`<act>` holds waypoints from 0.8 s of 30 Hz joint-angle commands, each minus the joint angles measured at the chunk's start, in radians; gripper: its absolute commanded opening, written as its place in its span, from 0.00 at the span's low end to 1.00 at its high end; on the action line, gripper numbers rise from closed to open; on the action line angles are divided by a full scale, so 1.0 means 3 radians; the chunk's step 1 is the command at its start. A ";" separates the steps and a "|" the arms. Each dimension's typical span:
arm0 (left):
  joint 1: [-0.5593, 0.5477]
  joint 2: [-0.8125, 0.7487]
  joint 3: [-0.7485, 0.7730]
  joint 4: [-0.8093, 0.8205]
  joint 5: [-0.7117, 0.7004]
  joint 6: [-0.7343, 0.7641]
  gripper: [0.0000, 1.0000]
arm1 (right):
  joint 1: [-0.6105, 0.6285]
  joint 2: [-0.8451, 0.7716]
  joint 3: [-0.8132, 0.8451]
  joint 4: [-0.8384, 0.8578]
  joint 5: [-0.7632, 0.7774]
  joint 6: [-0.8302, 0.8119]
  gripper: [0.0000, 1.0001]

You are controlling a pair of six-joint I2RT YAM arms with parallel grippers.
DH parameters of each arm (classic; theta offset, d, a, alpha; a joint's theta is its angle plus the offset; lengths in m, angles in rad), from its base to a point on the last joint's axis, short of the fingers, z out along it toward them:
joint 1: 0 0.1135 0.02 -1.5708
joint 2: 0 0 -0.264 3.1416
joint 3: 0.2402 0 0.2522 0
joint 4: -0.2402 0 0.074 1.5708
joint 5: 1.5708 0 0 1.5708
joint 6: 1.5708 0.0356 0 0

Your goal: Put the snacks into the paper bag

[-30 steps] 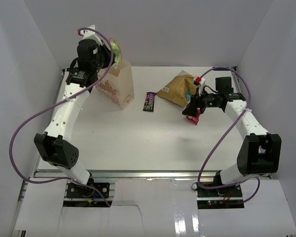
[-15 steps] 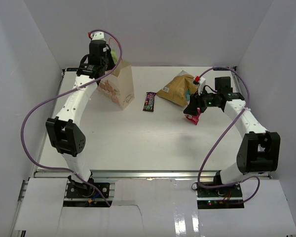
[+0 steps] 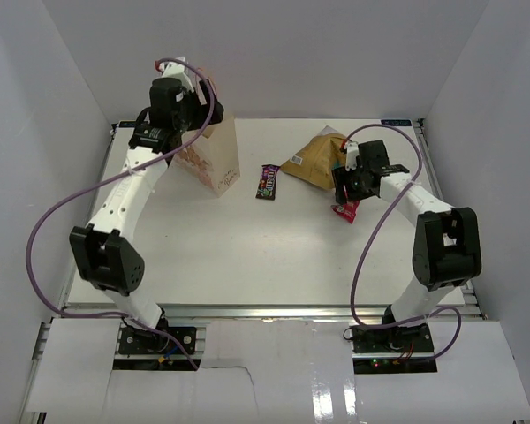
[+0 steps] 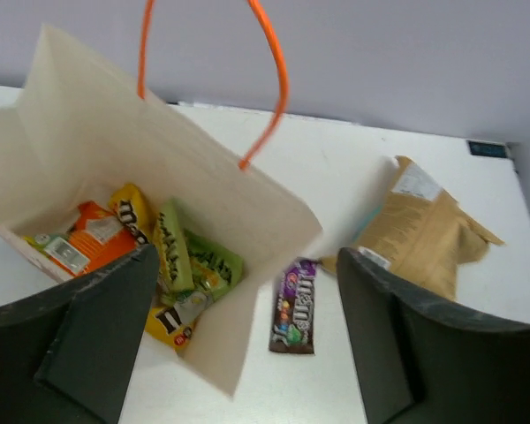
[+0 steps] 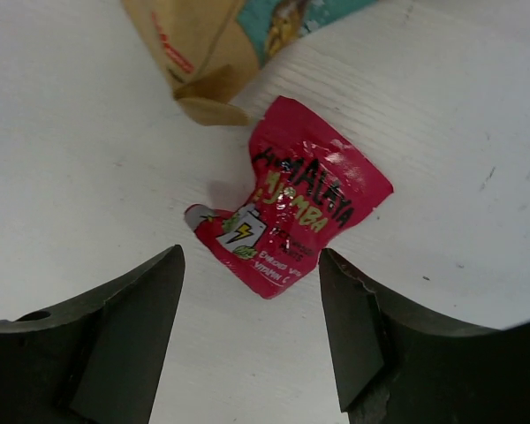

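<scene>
At the far left corner of the table (image 3: 247,256), the left fingers (image 4: 97,340) hang spread wide and empty over the open paper bag (image 4: 88,159). The bag holds orange, yellow and green packets (image 4: 172,252). Just right of it lies a dark brown packet (image 4: 296,305), then the tan chip bag (image 4: 428,234). Toward the right edge, the right fingers (image 5: 97,344), wide apart and empty, hover over a red packet (image 5: 291,208) just beside the chip bag's corner.

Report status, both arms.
Left gripper open above cream paper bag; orange packet, yellow packet, green packet inside. Right gripper open over crinkled red packet on table. Dark brown candy packet, tan chip bag outside. No obstruction seen.
</scene>
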 commanded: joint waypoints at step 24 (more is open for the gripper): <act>-0.0609 -0.1983 -0.3564 0.2008 0.1536 -0.1730 0.98 | -0.0028 0.0807 0.0066 -0.0244 -0.0103 0.0079 0.08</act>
